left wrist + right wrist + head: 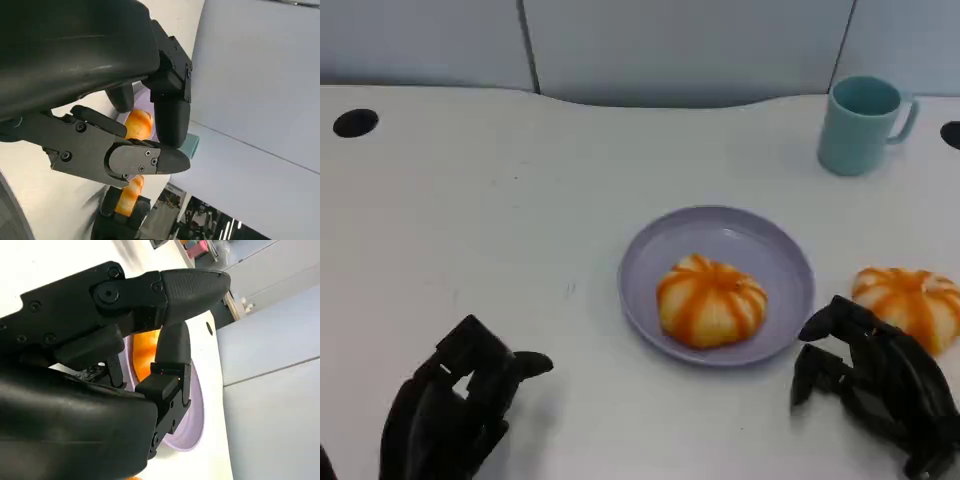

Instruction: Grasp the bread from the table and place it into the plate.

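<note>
The bread [912,303] still on the surface lies at one o'clock, just beside the empty, loosely spread right hand [875,385], with the plate [650,250] at eleven.

White table [520,230] against pale panelled wall [670,40]

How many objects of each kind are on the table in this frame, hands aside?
Bread: 2, one in the plate, one on the table beside the right hand
Plate: 1, lilac
Mug: 1, teal
Total: 4
</note>
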